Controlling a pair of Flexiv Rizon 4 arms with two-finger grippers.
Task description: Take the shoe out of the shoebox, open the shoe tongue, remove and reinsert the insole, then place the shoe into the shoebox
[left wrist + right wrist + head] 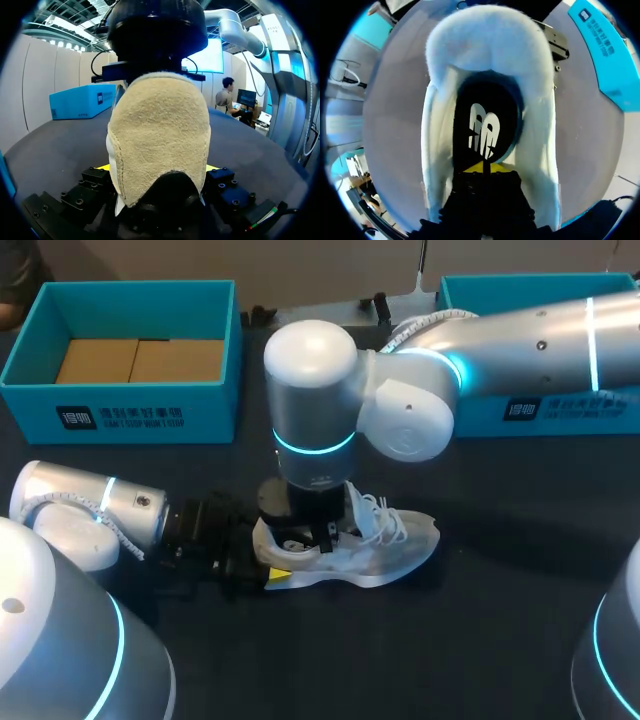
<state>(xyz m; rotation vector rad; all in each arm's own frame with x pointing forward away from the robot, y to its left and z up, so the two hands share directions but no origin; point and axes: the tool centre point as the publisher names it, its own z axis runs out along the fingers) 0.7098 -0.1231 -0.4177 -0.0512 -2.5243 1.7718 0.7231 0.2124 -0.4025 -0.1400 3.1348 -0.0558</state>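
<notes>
Shoe (385, 540) step: insole work, I judge; whether lifting out or reseating I cannot tell.
Table (500, 640): carries the shoe upright on its sole, outside the boxes.
Shoebox (130, 405): open, far left, well apart from the shoe.
Left gripper (157, 170): fingers (102, 167) stand either side of the heel and appear to pinch it.
Right gripper (483, 167): down in the shoe's mouth, fingers pressed together.
Insole (485, 125): black, lying inside, its heel end at my right fingertips.
Next: I'd keep the heel braced and work the insole's edge.
</notes>
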